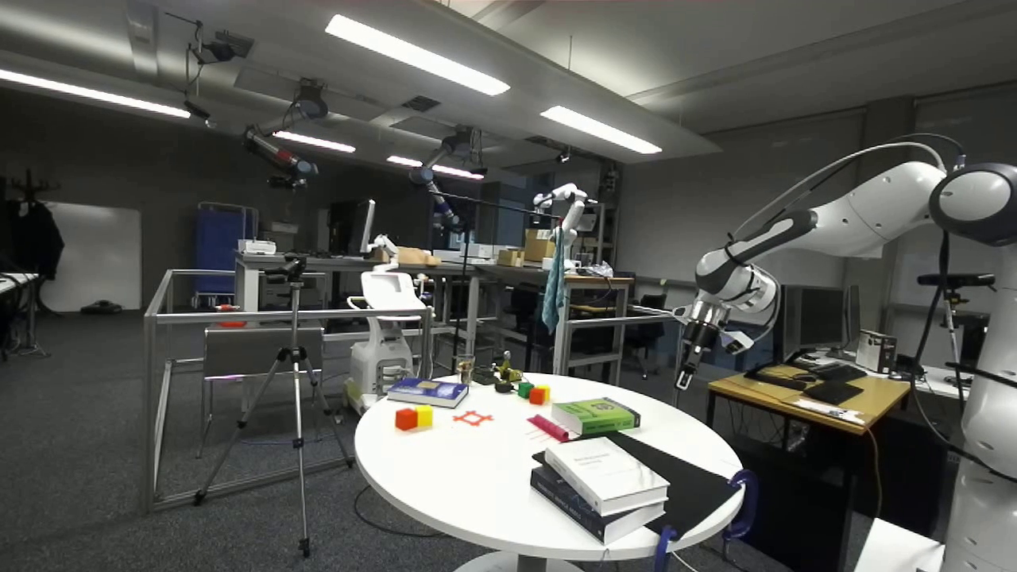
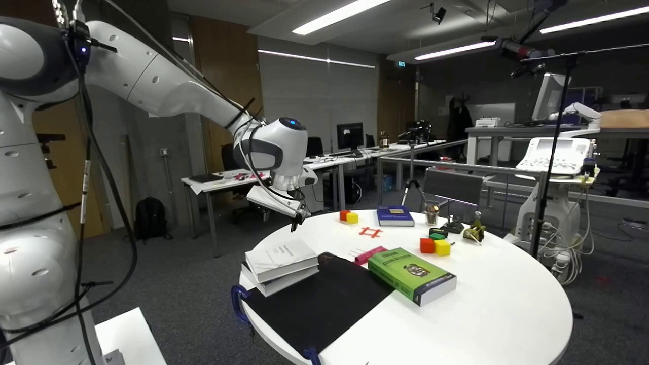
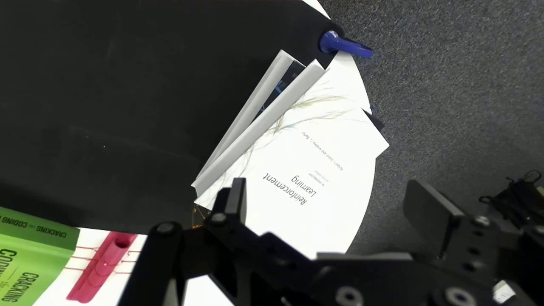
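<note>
1. While the tool (image 3: 326, 191) gapes wide, holding nothing, the thick white rectangular paper book (image 3: 306, 148) lies mid-frame in the wrist view, atop a dark-covered rectangular book (image 1: 568, 504).
2. Probably heavy, stiff, slick; best pinched through its thickness at the pale page edge (image 3: 261, 126).

Glossy white-and-grey robot arm (image 2: 187, 96) rising upright, then sloping down to its rounded white wrist (image 2: 291, 144). Black two-fingered gripper (image 3: 326, 185) directed downward with a slight tilt, jaws parted wide, near the rim of the round white table (image 2: 507, 309).
</note>
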